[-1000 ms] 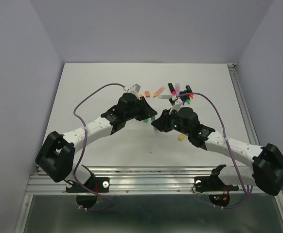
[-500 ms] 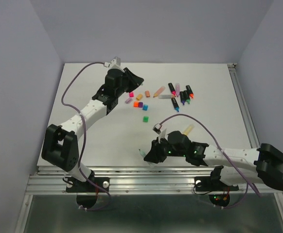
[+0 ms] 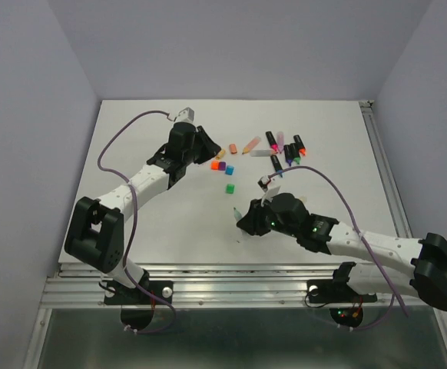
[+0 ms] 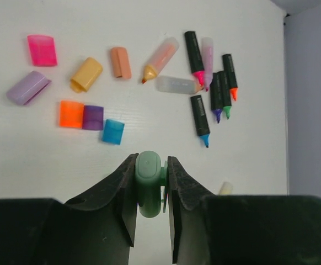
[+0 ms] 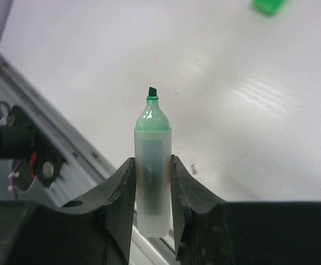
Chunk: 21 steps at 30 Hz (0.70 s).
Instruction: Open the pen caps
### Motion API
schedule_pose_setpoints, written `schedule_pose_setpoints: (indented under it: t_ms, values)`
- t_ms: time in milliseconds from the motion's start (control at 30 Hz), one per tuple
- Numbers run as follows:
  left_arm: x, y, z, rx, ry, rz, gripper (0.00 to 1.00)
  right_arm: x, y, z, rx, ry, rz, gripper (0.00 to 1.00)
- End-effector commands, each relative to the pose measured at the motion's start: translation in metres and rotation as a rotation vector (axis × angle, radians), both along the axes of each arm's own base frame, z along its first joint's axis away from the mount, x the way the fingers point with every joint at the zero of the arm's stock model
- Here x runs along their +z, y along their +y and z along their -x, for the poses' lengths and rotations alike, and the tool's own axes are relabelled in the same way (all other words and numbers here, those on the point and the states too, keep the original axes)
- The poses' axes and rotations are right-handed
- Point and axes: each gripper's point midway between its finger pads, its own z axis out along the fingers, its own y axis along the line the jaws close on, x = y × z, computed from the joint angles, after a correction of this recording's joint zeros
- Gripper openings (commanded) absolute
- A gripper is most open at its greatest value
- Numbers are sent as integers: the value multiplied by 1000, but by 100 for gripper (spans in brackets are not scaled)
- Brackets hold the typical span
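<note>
My left gripper [image 4: 150,161] is shut on a mint green cap [image 4: 150,185], held above the table near the loose caps; it also shows in the top view [image 3: 205,144]. My right gripper [image 5: 152,163] is shut on a mint pen [image 5: 152,182], uncapped, its green tip bare, above the near middle of the table [image 3: 243,218]. Loose caps lie below the left gripper: pink [image 4: 42,49], lilac [image 4: 28,87], yellow [image 4: 86,74], peach [image 4: 119,62], orange [image 4: 71,114], purple [image 4: 93,117], blue [image 4: 113,131]. A bright green cap [image 3: 229,187] lies apart.
Several uncapped pens lie in a cluster at the back right [image 3: 285,150]: black-barrelled ones [image 4: 201,118], a peach one [image 4: 160,58], a lilac one [image 4: 207,55]. A pale yellow pen [image 4: 225,189] lies nearer. The metal rail [image 3: 246,286] runs along the near edge.
The grippers were together over the middle, then pulled apart. Since half a second ago the left gripper has come nearer towards the caps, and the right gripper has moved back from the near edge.
</note>
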Motion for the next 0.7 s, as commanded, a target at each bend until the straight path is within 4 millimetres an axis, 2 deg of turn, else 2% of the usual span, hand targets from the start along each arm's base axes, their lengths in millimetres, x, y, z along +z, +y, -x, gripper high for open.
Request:
schedule_pose_setpoints:
  t_ms: [0, 67, 100, 167, 200, 333, 367, 400, 433, 467, 567, 600, 633, 667]
  values:
    - [-38, 16, 21, -18, 58, -121, 3, 10, -28, -66, -195, -45, 51, 1]
    - [-53, 20, 24, -16, 87, -150, 3, 6, -35, -84, -226, -51, 88, 1]
    - [-62, 21, 25, -18, 103, -166, 3, 0, -47, -96, -278, -82, 164, 1]
    - [-72, 24, 25, -17, 117, -190, 4, -6, -48, -117, -317, -95, 264, 1]
    - [-83, 23, 24, -21, 138, -205, 4, -9, -59, -129, -353, -109, 313, 1]
    - [-103, 18, 22, -47, 188, -230, 4, -26, -68, -177, -398, -85, 385, 1]
    - [-106, 17, 21, -49, 195, -232, 5, -27, -75, -180, -414, -89, 403, 1]
    - [-116, 19, 20, -43, 218, -252, 5, -30, -81, -198, -453, -91, 433, 1]
    - [-117, 19, 17, -37, 222, -256, 5, -31, -81, -206, -453, -91, 433, 1]
    - [-127, 20, 17, -35, 252, -273, 5, -33, -78, -220, -431, -90, 424, 1]
    - [-130, 18, 12, -33, 261, -282, 6, -37, -74, -238, -403, -89, 434, 1]
    - [-132, 17, 11, -36, 265, -283, 7, -47, -78, -243, -411, -83, 473, 1]
    - [-133, 16, 12, -40, 269, -280, 8, -40, -77, -251, -409, -103, 483, 2]
    - [-134, 16, 11, -39, 271, -282, 9, -41, -78, -255, -412, -103, 495, 3]
